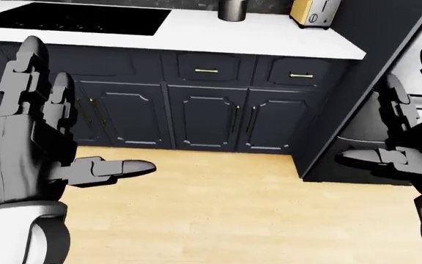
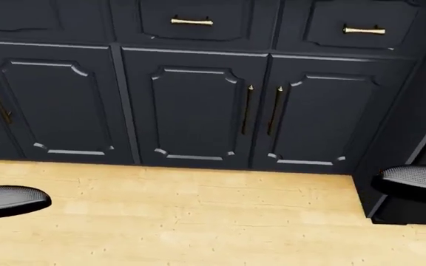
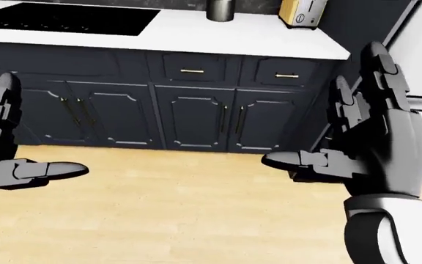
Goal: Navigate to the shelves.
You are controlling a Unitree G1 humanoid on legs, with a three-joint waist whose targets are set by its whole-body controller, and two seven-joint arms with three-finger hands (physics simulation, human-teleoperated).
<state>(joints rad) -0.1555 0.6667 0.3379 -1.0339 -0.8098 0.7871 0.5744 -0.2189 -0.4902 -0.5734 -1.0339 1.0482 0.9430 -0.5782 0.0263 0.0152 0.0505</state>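
No shelves show in any view. I face dark navy kitchen cabinets (image 1: 207,118) with brass handles under a white counter (image 1: 269,38). My left hand (image 1: 42,137) is raised at the left of the left-eye view, open and empty, thumb pointing right. My right hand (image 3: 365,143) is raised at the right of the right-eye view, open and empty, thumb pointing left. In the head view only the two thumb tips show, the left thumb (image 2: 13,198) and the right thumb (image 2: 416,177).
A black cooktop (image 1: 75,21) lies in the counter at top left. A grey canister (image 1: 232,9) and a yellow toaster (image 1: 312,12) stand on the counter. A dark tall panel (image 1: 357,93) and a steel appliance (image 1: 420,77) stand at right. Light wood floor (image 1: 218,209) lies below.
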